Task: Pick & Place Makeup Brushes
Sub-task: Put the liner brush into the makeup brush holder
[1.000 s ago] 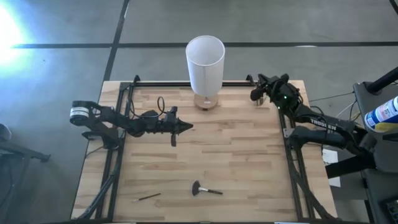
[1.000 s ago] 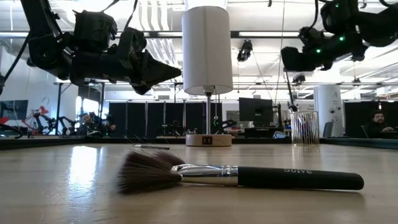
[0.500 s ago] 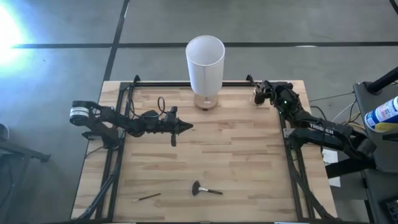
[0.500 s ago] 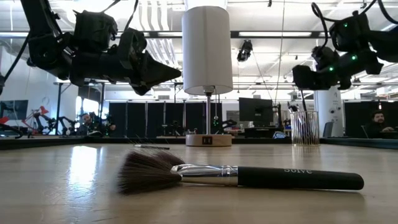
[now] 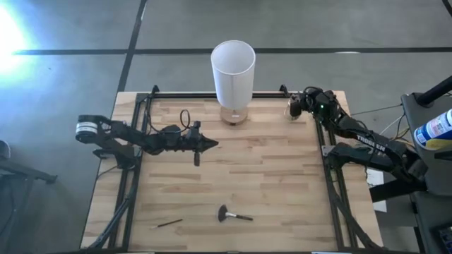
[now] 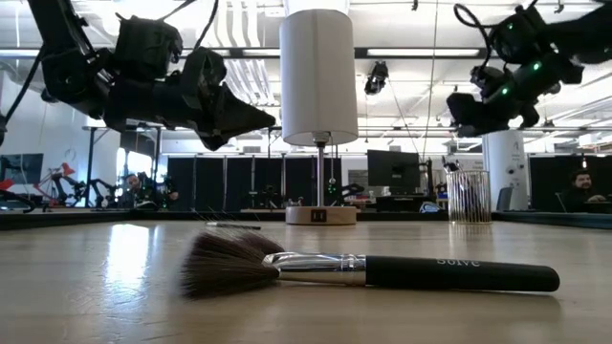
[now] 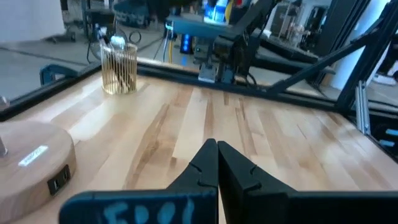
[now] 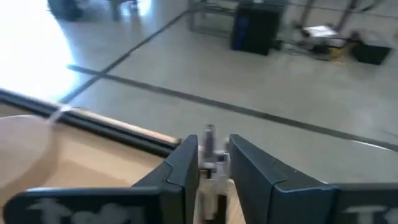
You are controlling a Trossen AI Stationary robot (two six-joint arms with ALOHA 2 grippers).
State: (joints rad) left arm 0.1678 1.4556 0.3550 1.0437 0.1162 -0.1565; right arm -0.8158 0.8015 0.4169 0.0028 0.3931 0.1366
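Lowered since 1 second ago, right gripper (image 5: 295, 106) hangs over the brush cup (image 6: 468, 197) — jaws narrowly parted; left gripper (image 5: 212, 144) shut.

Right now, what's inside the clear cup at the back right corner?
The clear cup holds several thin dark makeup brushes standing upright. The right gripper hovers over it, hiding the brush tops from above. Exact count unclear.

right tool (image 8: 213, 163) | fingers apart | brush tips (image 8: 210, 149) between

White lamp (image 5: 233, 70) on round wooden base (image 5: 234, 115) at table's (image 5: 282, 183) far edge — perhaps unlit.
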